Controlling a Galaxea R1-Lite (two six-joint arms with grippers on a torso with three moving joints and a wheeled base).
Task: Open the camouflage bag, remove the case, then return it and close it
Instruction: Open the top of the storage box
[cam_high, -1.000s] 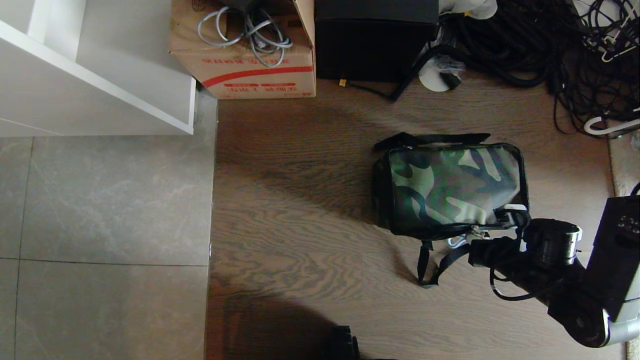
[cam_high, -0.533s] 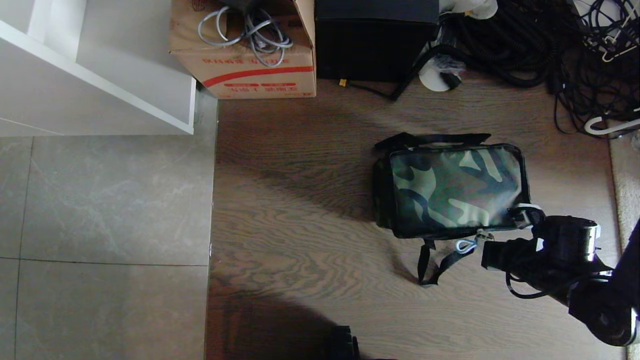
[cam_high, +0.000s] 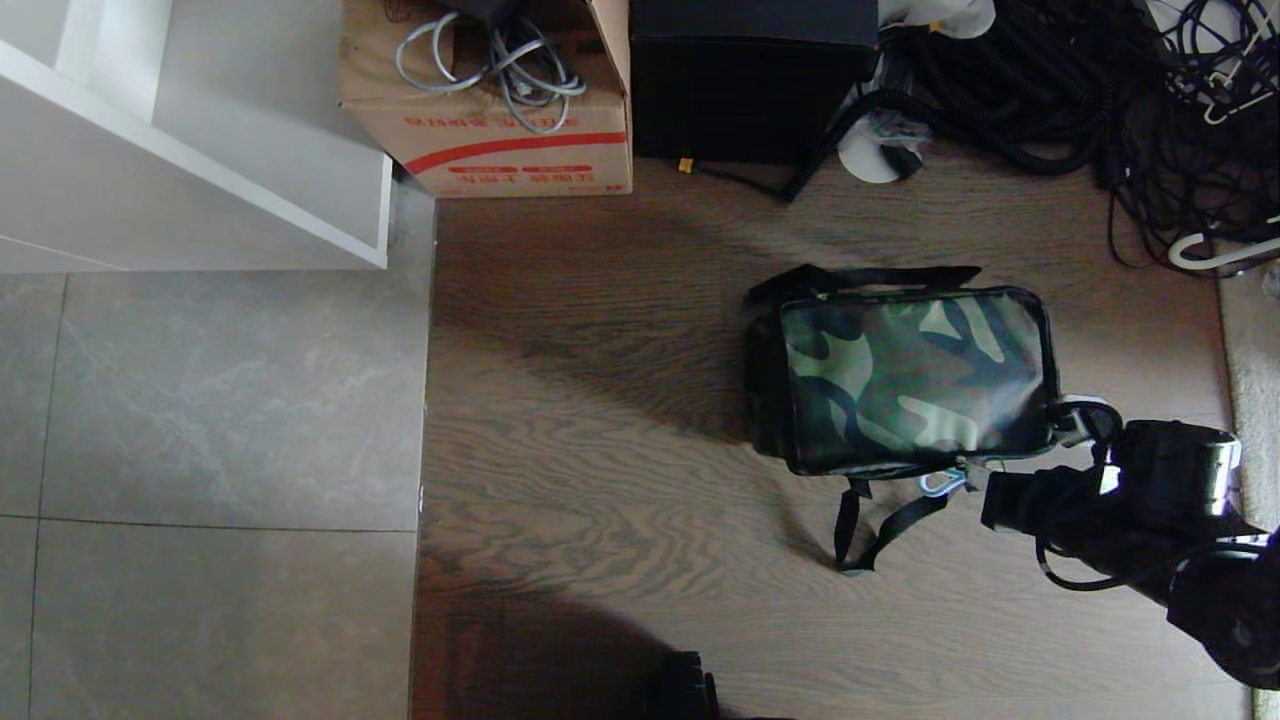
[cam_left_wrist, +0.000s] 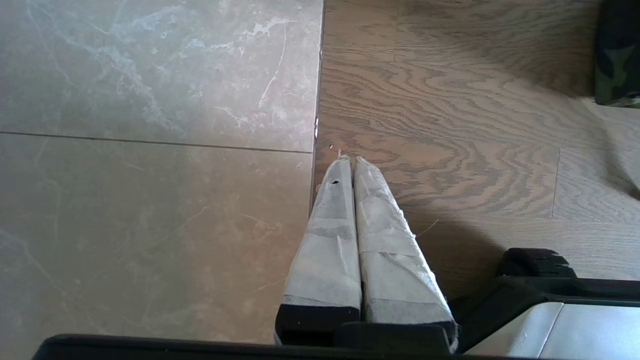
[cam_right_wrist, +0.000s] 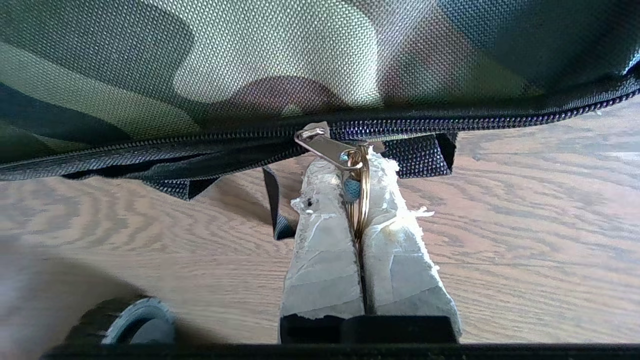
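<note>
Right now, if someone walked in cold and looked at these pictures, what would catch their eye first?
The camouflage bag lies partly unzipped on the wood floor, right of centre in the head view. At its near edge the right gripper is shut on the ring of the zipper pull. Beyond the bag, a cardboard box with loose cables stands by a black box.

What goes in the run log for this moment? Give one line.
stage: unzipping | right gripper: shut on gold zipper-pull ring of green-brown camouflage fabric bag | lid: closed | left gripper: shut, parked over floor
</note>
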